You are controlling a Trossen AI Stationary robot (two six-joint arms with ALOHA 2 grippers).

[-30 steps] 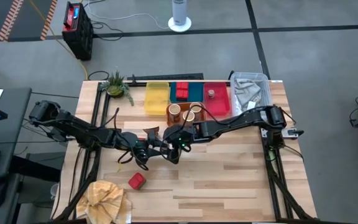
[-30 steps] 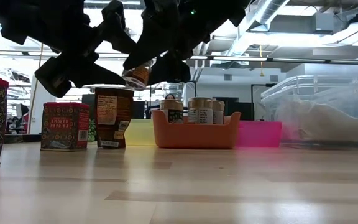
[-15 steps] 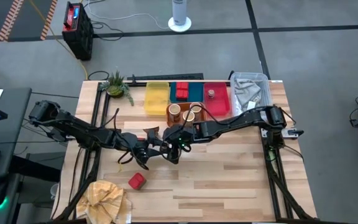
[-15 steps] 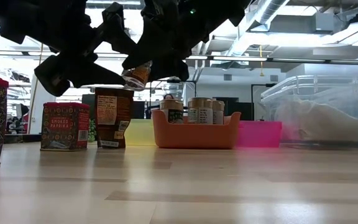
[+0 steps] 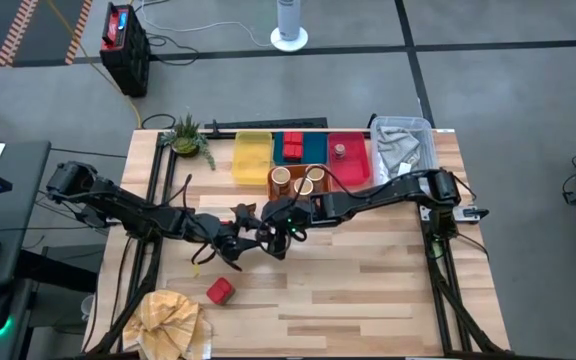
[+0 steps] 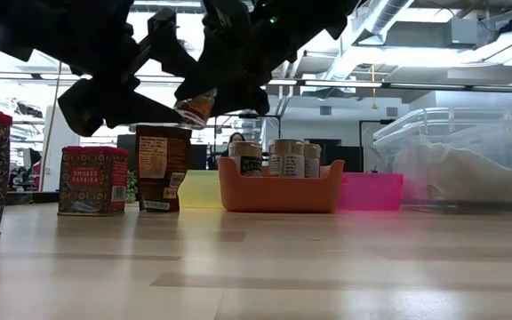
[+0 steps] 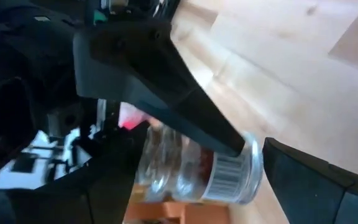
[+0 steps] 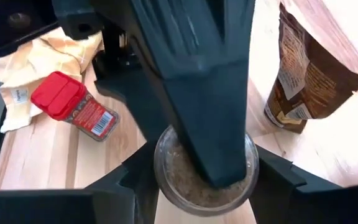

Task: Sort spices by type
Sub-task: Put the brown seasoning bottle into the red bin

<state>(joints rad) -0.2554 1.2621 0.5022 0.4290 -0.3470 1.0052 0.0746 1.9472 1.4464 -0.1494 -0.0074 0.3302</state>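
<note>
From above, the left gripper (image 5: 240, 243) and right gripper (image 5: 271, 238) meet over mid-table. At table level, the small glass shaker (image 6: 196, 108) hangs in the air. Wrist views show right fingers (image 8: 213, 118) clamped on it, left fingers (image 7: 166, 93) spread apart around it.

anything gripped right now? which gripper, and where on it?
Right gripper holds a small glass spice jar, fingers clamped across its body, above the table. Left gripper is open around the same jar, not clamping.

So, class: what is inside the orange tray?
Low view: the orange tray holds several tan jars with pale tops; their lower halves are hidden behind its wall.
</note>
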